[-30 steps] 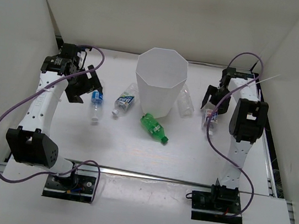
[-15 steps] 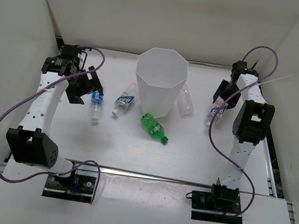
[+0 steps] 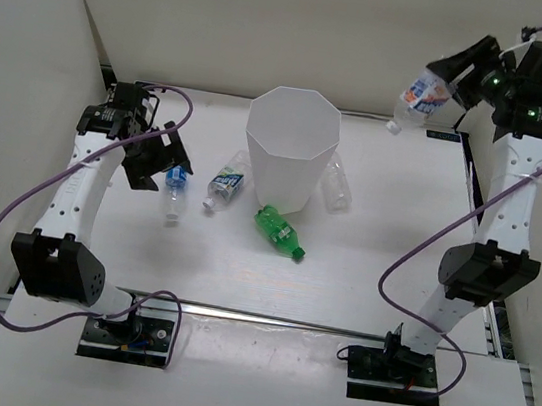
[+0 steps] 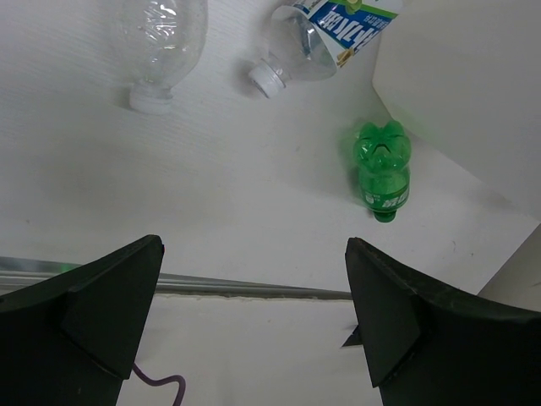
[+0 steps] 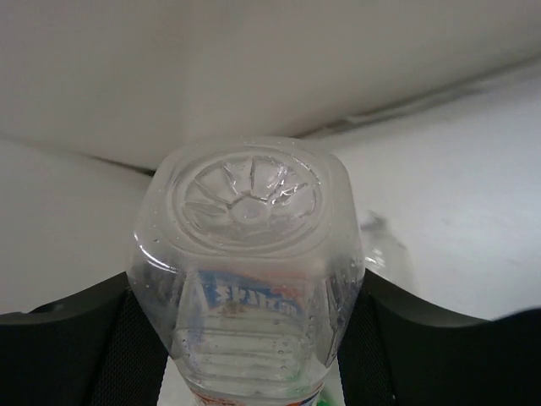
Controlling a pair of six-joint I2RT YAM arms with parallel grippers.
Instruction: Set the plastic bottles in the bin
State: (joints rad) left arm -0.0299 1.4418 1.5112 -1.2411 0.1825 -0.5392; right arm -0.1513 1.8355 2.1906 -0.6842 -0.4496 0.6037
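The white many-sided bin (image 3: 287, 165) stands upright at the table's back middle. My right gripper (image 3: 452, 75) is raised high at the back right, to the right of the bin. It is shut on a clear labelled bottle (image 3: 421, 96), whose base faces the right wrist camera (image 5: 247, 254) between the dark fingers (image 5: 76, 347). My left gripper (image 3: 161, 159) is open and empty, just left of a blue-labelled bottle (image 3: 173, 192). A blue-and-white labelled bottle (image 3: 225, 183), a green bottle (image 3: 279, 231) and a clear bottle (image 3: 335, 187) lie around the bin. The left wrist view shows the green bottle (image 4: 382, 165) and two clear ones (image 4: 161, 38) (image 4: 325, 30).
White walls enclose the table on the left, back and right. A metal rail (image 3: 265, 315) runs along the near edge in front of the arm bases. Purple cables loop from both arms. The bin's wall (image 4: 461, 76) shows at the right of the left wrist view.
My right arm has lifted the clear bottle off the table at the right and carried it high up to the back right. The left arm has hardly moved.
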